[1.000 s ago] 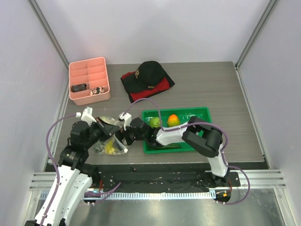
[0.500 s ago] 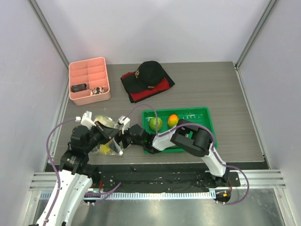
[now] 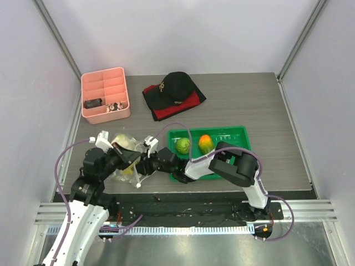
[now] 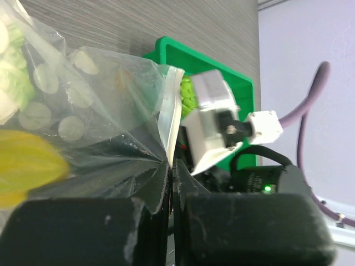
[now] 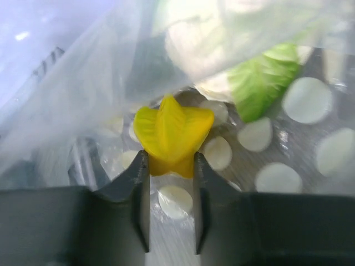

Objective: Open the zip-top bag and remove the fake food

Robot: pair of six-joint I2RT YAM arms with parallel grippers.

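the zip-top bag sits at 8 o'clock on the surface, with the green tray at its 3 o'clock. left jaws are pinched together on its mouth edge. right jaws, inside it, are clamped on a yellow star-shaped piece among whitish discs.

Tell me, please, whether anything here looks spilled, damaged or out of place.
Nothing stands out. The zip-top bag is pinched at its rim by the left fingers, the right fingers grip a yellow star-shaped piece inside it, and three other pieces sit in the green tray.
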